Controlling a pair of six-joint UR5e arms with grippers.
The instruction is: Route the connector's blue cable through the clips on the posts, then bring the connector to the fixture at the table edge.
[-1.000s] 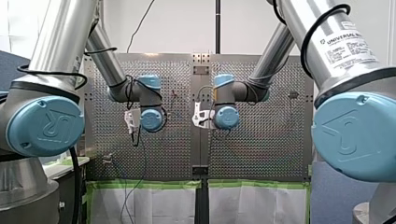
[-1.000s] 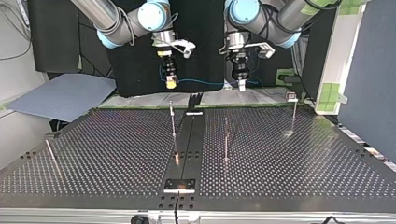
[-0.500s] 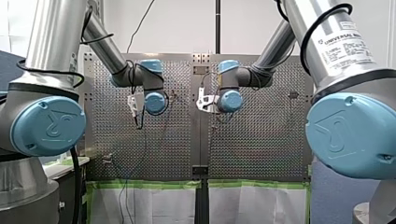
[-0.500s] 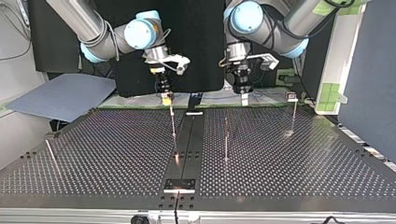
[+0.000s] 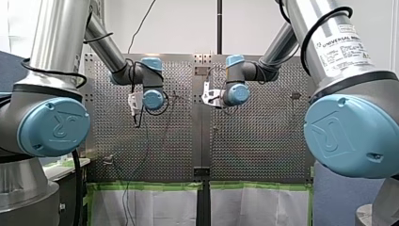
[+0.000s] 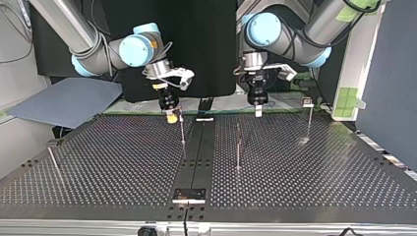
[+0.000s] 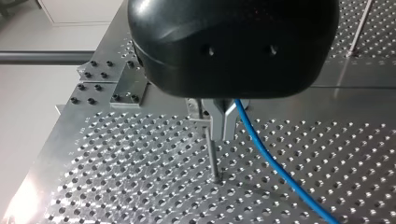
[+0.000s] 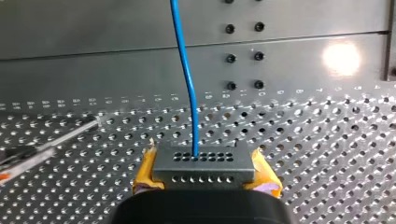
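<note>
In the front view, my left arm (image 5: 151, 96) is seen to the left of the dark centre strip (image 5: 202, 141) of the perforated table (image 5: 263, 141), and my right arm (image 5: 235, 92) just to the right of that strip; the fingers are hidden behind the wrists, so their state cannot be told there. In the top view, my right gripper (image 6: 171, 118), shown with yellow pads, is held low over the table just left of the centre strip's far end, close beside the top of a slim post (image 6: 182, 129); whether the two touch cannot be told. My left gripper (image 6: 258, 112) is held to the right of the strip, beyond a middle post (image 6: 238, 147), and a clipped post (image 6: 309, 120) stands further right of the strip. A small plate (image 6: 189, 195) lies at the strip's near end, well apart from both grippers. In the left wrist view, the metal fingers (image 7: 215, 123) are drawn almost together on the blue cable (image 7: 275, 168), which runs away over the table, and a clipped post (image 7: 212, 156) stands just beside the fingertips. In the right wrist view, the grey connector (image 8: 205, 161) is clamped between the yellow pads (image 8: 145, 170), with the cable leaving its top face
</note>
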